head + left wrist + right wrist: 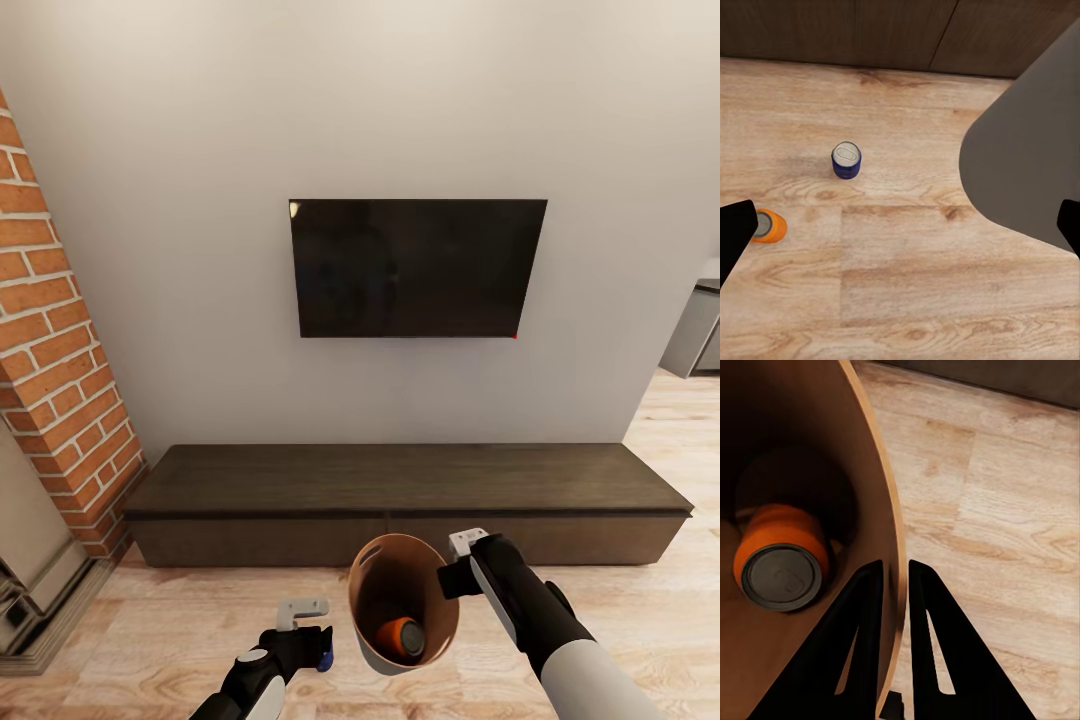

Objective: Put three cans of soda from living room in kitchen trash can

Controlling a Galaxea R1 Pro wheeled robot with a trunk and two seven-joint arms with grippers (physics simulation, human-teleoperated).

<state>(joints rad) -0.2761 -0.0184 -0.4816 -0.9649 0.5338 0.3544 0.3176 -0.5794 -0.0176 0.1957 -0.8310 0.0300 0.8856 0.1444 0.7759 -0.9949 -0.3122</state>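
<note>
— Which arm is nearer the loose cans?

— The left gripper. Its fingers are spreading wide, gripping nothing, above the floor. An orange can is standing upright by one finger; a blue can is standing upright farther ahead.

— And the right?

— The right gripper is pinching the tash can by its rim, another orange can lying inside. Beyond is sitting the cabinet.

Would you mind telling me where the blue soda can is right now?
In the left wrist view, the blue can stands upright on the wood floor, apart from an orange can standing nearby, with the dark cabinet beyond.
</note>
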